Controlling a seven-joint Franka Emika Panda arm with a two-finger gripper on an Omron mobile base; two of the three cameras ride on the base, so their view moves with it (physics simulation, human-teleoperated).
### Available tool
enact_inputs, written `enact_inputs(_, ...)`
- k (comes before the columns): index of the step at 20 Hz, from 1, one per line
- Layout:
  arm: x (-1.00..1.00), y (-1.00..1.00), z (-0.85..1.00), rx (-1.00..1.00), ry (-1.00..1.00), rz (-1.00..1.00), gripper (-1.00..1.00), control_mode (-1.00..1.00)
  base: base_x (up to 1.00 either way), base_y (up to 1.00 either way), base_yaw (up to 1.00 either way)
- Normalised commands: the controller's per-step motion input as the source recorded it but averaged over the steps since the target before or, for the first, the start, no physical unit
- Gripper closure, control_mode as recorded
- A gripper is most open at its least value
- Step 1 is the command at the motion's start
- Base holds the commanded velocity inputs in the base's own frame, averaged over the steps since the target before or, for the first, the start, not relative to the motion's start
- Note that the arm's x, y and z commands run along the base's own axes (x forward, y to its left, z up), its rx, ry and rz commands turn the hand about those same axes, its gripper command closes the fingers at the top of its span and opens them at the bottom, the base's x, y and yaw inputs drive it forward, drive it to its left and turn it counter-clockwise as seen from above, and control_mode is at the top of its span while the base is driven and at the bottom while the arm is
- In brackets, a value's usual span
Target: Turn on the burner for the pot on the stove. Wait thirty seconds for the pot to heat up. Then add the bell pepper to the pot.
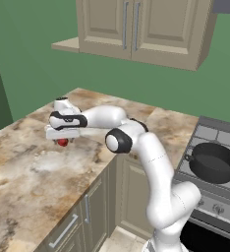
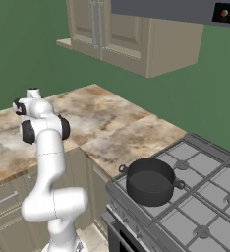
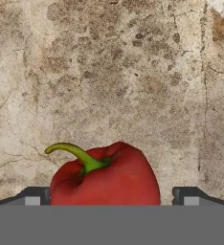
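**Fingers spread around the pepper, pot sits on the stove**

From the hand view, the bell pepper lies on the marbled surface, green stem curling left, with one dark finger on either side, wide apart and not touching it. The left base view shows the gripper low over that red pepper. Swing to the right base view: the pot rests on the stove, well apart from the arm.
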Motion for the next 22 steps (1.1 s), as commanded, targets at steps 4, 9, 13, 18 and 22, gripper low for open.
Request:
enact_inputs(4, 0.00, 0.00, 0.00, 0.00, 0.00, 0.00, 1.00, -1.00, 0.00, 0.00, 0.00)
enact_inputs(9, 0.00, 0.00, 0.00, 0.00, 0.00, 0.00, 1.00, -1.00, 0.00, 0.00, 0.00)
enact_inputs(13, -0.17, -0.22, -0.05, 0.02, -0.10, 0.00, 1.00, -1.00, 0.00, 0.00, 0.00)
enact_inputs(18, -0.91, -0.57, 0.70, 0.11, -0.22, 0.00, 1.00, -1.00, 0.00, 0.00, 0.00)
enact_inputs(22, -0.95, -0.66, 0.72, 0.13, -0.10, 0.00, 1.00, -1.00, 0.00, 0.00, 0.00)
